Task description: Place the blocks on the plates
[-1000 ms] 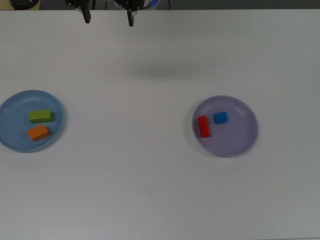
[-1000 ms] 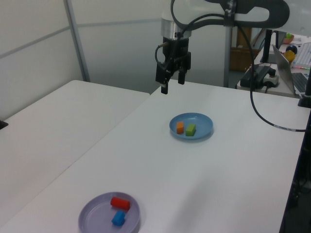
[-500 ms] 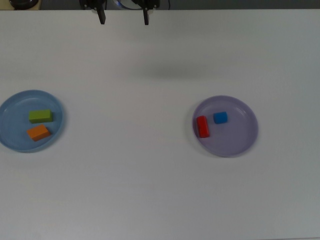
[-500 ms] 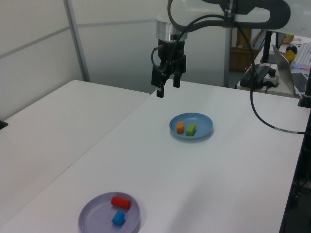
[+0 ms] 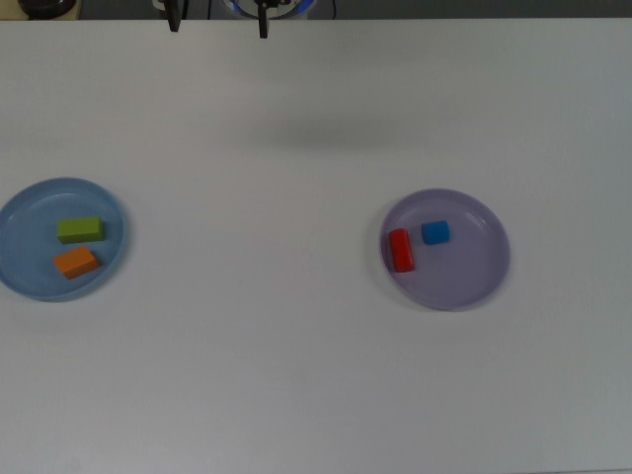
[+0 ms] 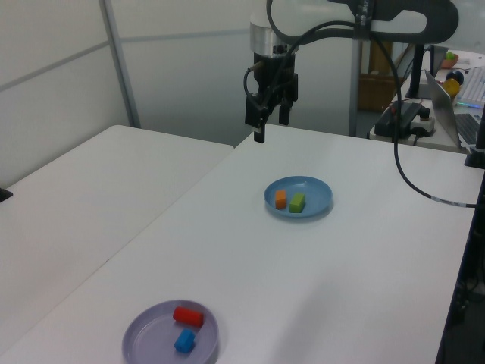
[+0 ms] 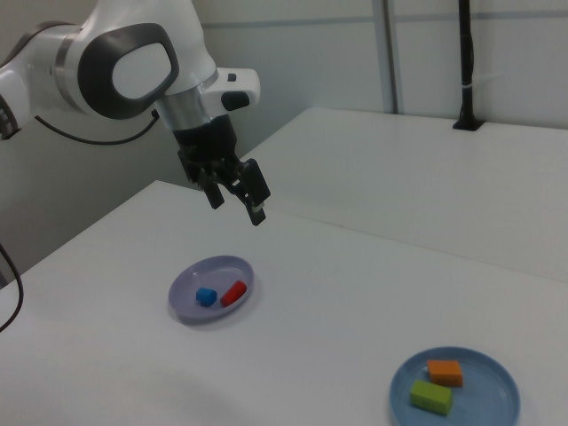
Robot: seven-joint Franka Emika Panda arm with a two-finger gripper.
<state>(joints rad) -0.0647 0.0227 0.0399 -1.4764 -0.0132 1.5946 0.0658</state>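
Apparently done: green rectangular block (image 5: 80,229) and orange rectangular block (image 5: 75,262) sit on the round light blue plastic plate (image 5: 20,207); red rectangular block (image 5: 401,250) and small blue cube (image 5: 435,232) on the lilac plate (image 5: 484,262). End effector (image 6: 270,127) hangs empty, fingers apart, above the white tabletop (image 5: 296,375), well away from the lilac plate.

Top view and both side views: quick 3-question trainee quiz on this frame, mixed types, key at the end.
1. True or false: the green block and the orange block share the blue plate.
2. Which blocks lie on the purple plate? A) red and blue B) red and green C) orange and blue
3. Fill in: the tool is open, high above the table, holding ____.

Key: 1 true. 2 A: red block, blue block. 3 nothing.
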